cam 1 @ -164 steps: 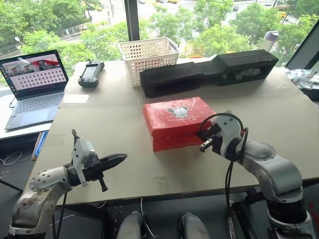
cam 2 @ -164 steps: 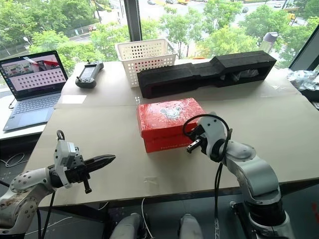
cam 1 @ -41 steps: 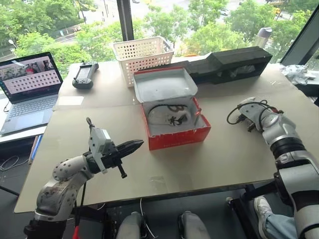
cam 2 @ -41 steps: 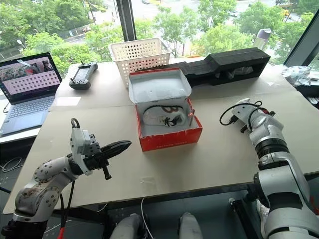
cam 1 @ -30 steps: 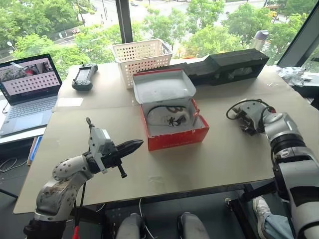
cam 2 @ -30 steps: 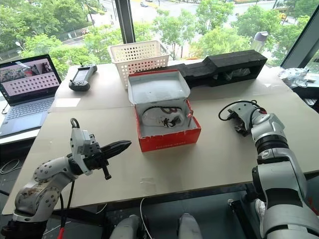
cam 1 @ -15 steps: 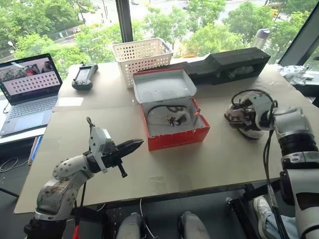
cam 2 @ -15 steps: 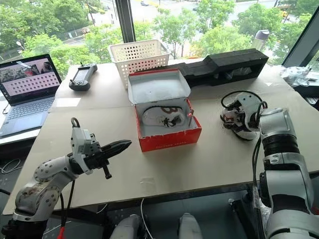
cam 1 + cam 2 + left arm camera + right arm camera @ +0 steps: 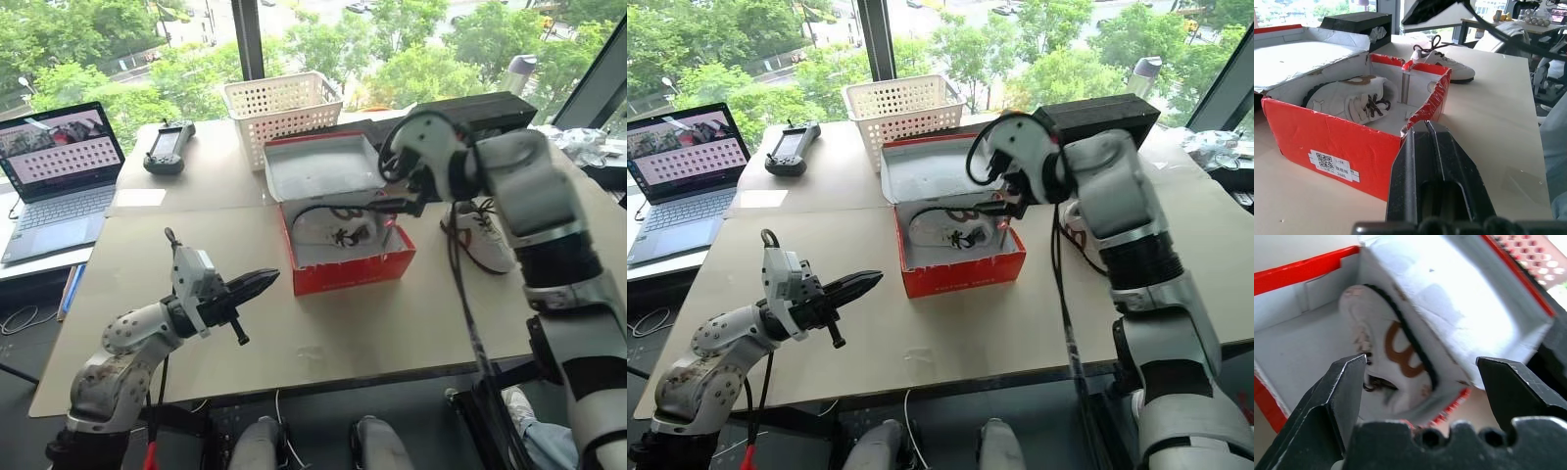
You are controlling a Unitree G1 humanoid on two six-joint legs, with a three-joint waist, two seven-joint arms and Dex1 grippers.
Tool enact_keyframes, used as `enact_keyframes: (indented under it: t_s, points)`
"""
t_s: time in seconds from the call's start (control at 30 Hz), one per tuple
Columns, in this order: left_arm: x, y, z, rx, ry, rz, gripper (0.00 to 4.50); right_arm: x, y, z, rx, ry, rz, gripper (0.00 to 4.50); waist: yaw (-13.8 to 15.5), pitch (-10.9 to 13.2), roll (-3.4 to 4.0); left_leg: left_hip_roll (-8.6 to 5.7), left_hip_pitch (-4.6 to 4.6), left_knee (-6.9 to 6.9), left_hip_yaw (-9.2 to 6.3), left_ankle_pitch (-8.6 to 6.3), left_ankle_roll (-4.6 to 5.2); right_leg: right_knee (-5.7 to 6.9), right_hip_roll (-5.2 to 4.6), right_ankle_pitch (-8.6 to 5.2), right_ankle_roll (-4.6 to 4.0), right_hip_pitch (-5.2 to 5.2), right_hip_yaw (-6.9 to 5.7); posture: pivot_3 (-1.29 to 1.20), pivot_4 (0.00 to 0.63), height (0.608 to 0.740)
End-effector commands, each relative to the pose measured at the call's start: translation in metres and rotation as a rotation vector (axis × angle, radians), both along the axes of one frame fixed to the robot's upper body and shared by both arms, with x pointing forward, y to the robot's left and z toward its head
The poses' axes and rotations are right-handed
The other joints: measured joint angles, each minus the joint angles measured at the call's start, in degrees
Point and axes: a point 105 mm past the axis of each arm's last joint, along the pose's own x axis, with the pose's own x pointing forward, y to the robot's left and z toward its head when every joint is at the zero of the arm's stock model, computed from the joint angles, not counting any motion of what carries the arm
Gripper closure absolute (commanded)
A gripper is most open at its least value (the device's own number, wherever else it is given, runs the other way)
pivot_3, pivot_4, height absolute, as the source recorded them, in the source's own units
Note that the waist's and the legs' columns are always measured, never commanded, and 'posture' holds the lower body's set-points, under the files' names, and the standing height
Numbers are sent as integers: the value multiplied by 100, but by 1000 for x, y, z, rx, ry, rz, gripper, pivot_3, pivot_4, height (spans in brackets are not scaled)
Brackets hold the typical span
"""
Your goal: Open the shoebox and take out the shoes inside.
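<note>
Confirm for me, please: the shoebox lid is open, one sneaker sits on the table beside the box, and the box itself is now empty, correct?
Not quite. The shoebox is open and one sneaker sits on the table beside it, but the box is not empty: the second sneaker lies inside it, as the left wrist view shows.

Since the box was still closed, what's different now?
The shoebox lid is open. One shoe lies on the table to its right, let go; the other shoe is inside. The right gripper, open, has swung back over the box. The left gripper has moved slightly up and toward the box; the basket and laptop stayed put.
</note>
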Motion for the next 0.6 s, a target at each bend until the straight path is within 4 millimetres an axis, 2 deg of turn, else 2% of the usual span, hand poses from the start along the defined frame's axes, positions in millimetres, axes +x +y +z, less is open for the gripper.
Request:
enact_keyframes:
  t_s: [0.03,0.13,0.23,0.47,0.6]
  points:
    - [-4,1,10,-1,-41,0,4500,11,-4,-3,-25,-42,-23,227,55,0,0,0,-9,2,-1,0,0,-1,0,1,1,-5,-4,0,150,733]
    - [-5,2,8,3,-37,9,4500,26,-10,-23,-117,-65,-57,227,66,0,0,0,-9,2,-1,1,0,-4,2,9,15,-3,-5,0,150,733]
    - [-5,2,8,4,-36,12,4500,37,-18,-29,-175,-107,-87,227,72,0,0,-1,-8,3,-1,2,-3,-2,3,9,13,-3,-7,0,150,733]
    - [-6,3,6,7,-30,21,4500,55,-9,-49,-149,-162,-166,227,-30,0,0,1,-4,3,-1,5,-6,0,12,10,14,1,-6,0,150,733]
    - [-6,4,5,10,-29,23,4500,58,-1,-46,-86,-179,-198,227,-86,-4,-6,3,11,3,-2,6,-9,2,12,15,15,15,-5,0,150,733]
